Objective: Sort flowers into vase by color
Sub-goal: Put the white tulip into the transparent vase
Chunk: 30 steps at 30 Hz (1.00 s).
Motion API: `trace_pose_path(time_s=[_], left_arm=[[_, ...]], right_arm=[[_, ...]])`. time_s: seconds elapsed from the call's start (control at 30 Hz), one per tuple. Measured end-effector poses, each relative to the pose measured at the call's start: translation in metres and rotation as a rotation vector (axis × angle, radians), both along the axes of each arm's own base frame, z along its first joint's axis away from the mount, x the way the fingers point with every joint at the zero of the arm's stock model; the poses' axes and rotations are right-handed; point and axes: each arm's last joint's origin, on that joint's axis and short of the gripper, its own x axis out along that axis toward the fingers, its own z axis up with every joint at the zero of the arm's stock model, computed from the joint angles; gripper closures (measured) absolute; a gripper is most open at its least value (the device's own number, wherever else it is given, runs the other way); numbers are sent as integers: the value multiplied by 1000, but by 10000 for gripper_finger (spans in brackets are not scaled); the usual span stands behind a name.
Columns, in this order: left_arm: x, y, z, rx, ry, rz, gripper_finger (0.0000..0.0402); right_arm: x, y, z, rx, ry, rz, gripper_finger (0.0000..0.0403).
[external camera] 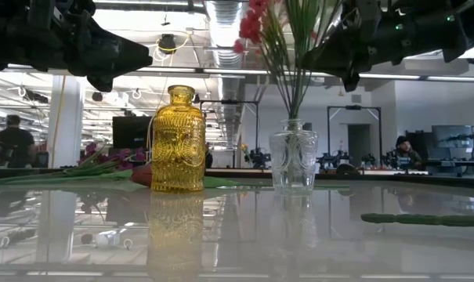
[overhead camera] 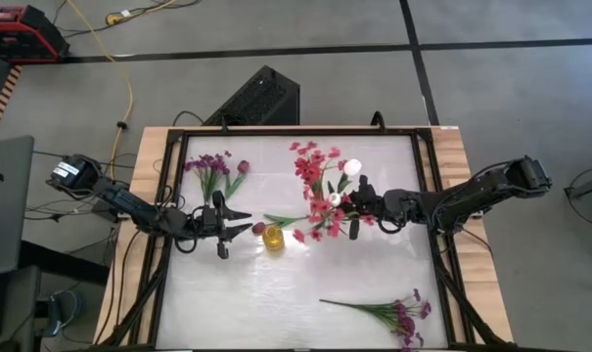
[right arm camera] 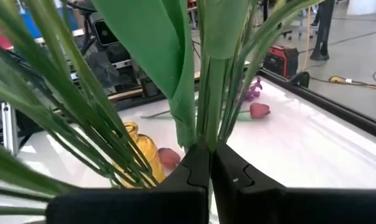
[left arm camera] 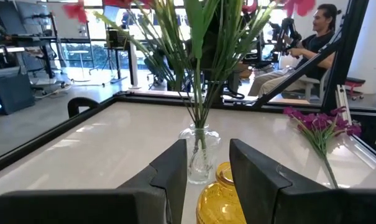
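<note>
My right gripper [overhead camera: 347,203] is shut on a green stem with a long leaf, at the bunch of red-pink flowers [overhead camera: 316,188] standing in the clear glass vase [external camera: 293,162]. A white bud [overhead camera: 352,167] shows just beyond the gripper. My left gripper [overhead camera: 239,224] is open and hovers left of the yellow glass vase [overhead camera: 273,237], which shows between its fingers in the left wrist view [left arm camera: 222,196]. Purple flowers [overhead camera: 208,164] and a red bud [overhead camera: 243,167] lie flat at the far left. Another purple spray [overhead camera: 398,314] lies at the near right. My right gripper pinches the green stem [right arm camera: 207,134] between its two fingers, together with the base of a folded leaf [right arm camera: 186,127]. The fingers come level from the table's right side and lie across the stem. The stem stands upright above them; its lower end is hidden by the gripper.
A stem with a dark red bud [overhead camera: 258,228] lies on the table between the two vases. A dark frame [overhead camera: 428,186] rims the white table top. A black box [overhead camera: 261,96] stands behind the far edge. People sit in the room beyond [left arm camera: 312,43].
</note>
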Motion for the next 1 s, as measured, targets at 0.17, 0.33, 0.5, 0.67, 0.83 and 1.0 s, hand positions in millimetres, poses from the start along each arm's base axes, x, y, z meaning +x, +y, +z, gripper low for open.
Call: trace_pose_path(time_s=[0.17,0.33,0.5,0.67,0.83,1.0], left_arm=[[0,0,0,0,1,0,292],[0,0,0,1,3,0,292],[0,0,0,0,4,0,292],[0,0,0,-1,3,0,292],[0,0,0,-6,2,-1,292],[0,0,0,-9,2,-1,292]], right_arm=[[0,0,-2,-2,22,0,373],[0,-1,-8,15,68,-8,373],[0,-2,-10,18,87,-15,373],[-1,-2,-10,16,94,-16,373],[-1,-2,-11,16,99,-15,365],[-1,-1,-12,17,113,-2,332]])
